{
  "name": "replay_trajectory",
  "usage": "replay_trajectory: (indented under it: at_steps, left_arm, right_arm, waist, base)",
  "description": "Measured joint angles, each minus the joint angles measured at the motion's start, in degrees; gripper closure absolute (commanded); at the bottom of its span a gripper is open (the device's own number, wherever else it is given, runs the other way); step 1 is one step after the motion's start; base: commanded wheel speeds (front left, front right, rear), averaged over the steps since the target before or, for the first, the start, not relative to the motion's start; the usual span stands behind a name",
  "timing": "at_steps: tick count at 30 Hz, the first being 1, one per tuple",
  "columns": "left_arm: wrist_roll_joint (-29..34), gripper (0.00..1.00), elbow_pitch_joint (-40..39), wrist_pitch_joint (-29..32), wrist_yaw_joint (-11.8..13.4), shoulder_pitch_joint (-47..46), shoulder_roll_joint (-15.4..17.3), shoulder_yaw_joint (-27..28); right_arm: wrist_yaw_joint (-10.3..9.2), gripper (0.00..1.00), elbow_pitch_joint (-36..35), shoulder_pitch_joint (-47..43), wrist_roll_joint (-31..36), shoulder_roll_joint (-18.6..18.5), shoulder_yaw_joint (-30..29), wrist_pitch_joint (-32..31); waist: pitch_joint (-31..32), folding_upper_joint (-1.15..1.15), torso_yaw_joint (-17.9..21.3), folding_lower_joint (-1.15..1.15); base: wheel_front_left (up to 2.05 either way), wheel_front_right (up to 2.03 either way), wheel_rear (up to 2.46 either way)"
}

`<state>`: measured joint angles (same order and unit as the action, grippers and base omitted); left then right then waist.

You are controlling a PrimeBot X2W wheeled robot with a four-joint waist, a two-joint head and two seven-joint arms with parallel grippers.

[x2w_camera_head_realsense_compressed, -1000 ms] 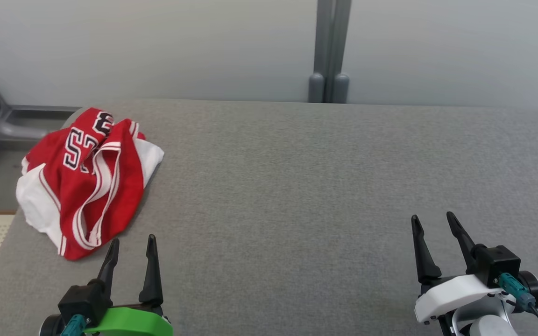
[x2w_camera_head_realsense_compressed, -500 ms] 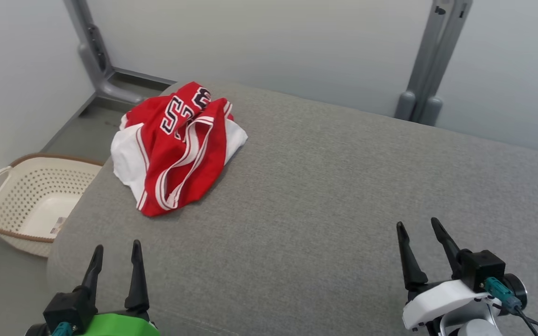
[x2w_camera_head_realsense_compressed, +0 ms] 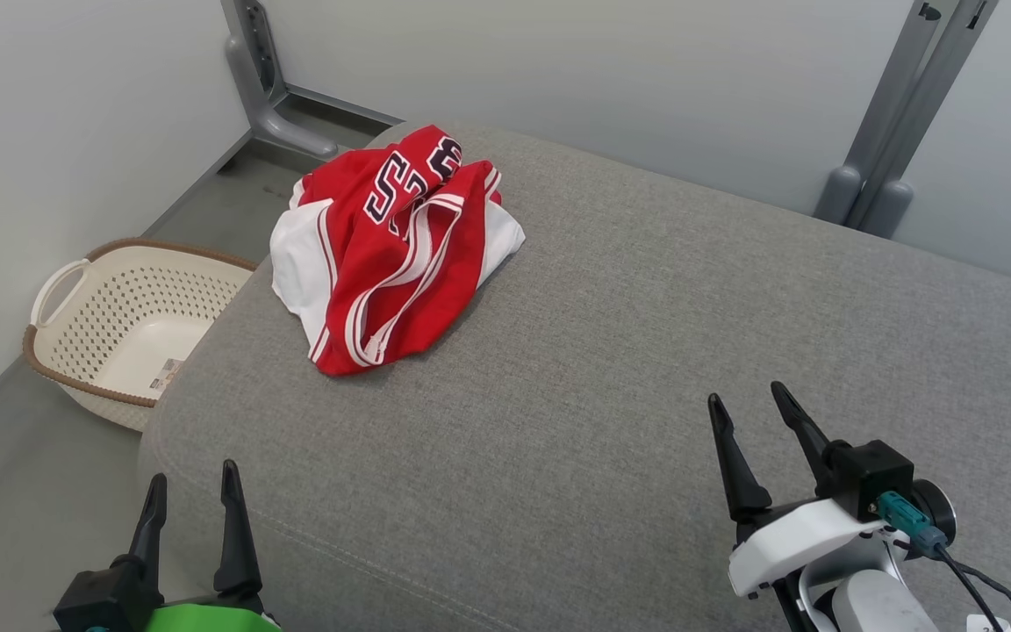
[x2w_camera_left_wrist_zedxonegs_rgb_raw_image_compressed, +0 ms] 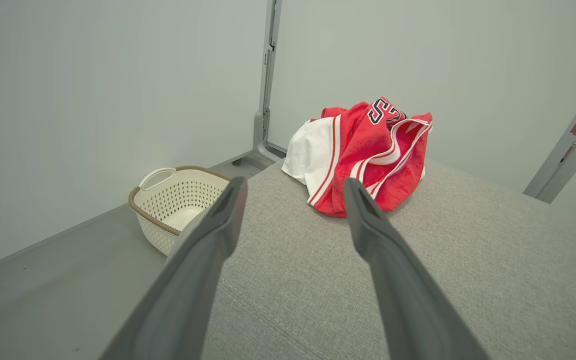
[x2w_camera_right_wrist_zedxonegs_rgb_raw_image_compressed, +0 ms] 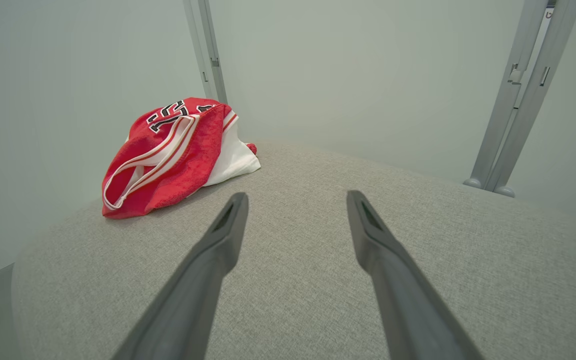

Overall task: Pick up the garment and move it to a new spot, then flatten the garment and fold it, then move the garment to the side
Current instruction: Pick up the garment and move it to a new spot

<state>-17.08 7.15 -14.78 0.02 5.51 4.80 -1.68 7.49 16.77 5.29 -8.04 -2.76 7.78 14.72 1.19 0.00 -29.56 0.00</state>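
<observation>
Head view: left claw (x2w_camera_head_realsense_compressed: 192, 474), right claw (x2w_camera_head_realsense_compressed: 745, 393) low, fingers spread, empty; garment (x2w_camera_head_realsense_compressed: 391, 254) ahead.

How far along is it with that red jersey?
Nothing looks done yet: the garment lies crumpled near the far left corner of the grey cushion. The left gripper and right gripper are open, empty and well short of it. Picking it up, moving, flattening, folding and setting it aside all remain.

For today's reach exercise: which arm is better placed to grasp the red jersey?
Probably left: the jersey lies far left on the cushion, ahead of the open left gripper; the right gripper is farther across.
</observation>
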Motion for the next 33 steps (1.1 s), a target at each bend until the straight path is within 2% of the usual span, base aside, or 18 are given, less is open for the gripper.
replay_trajectory:
  at_steps: [6,11,17,22,29,33]
  left_arm:
    - [-0.5,0.0,0.9,-0.1,0.0,-0.1,-0.1,-0.3]
    - [-1.2,0.0,4.0,1.7,-1.9,-3.9,0.5,-1.4]
    - [-4.9,0.0,13.1,8.2,-4.4,-16.1,0.9,-2.5]
    - [-8.6,0.0,22.8,13.3,-4.8,-29.2,1.0,-0.9]
    - [-15.2,0.0,35.0,17.9,-5.1,-42.9,1.9,3.5]
    - [-16.7,0.0,40.5,20.6,-5.2,-48.2,3.3,4.4]
  right_arm:
    - [0.0,0.0,0.1,-0.4,-0.4,0.0,-1.1,0.0]
    - [0.0,0.0,-0.4,-1.3,-0.4,0.0,-2.0,0.1]
    - [0.0,0.0,-2.4,-2.2,0.8,0.0,-3.7,-0.5]
    - [0.0,0.0,-5.7,-2.6,3.4,0.0,-4.1,-3.1]
    - [0.02,0.0,-11.5,-2.5,7.0,0.0,-4.3,-7.2]
    - [0.02,0.0,-14.2,-2.5,8.3,0.0,-3.8,-8.9]
  waist:
    - [0.2,0.0,0.2,0.0]
    - [0.4,0.0,0.4,0.0]
    - [-0.7,0.0,0.5,0.0]
    - [-2.8,0.0,1.0,0.0]
    - [-7.2,0.0,4.3,0.0]
    - [-9.9,0.0,6.9,0.0]
  base:
    - [0.0,0.0,0.0]
    - [0.0,0.0,0.0]
    - [0.0,0.0,0.0]
    - [0.0,0.0,0.0]
    - [0.0,0.0,0.0]
    - [0.0,0.0,0.0]
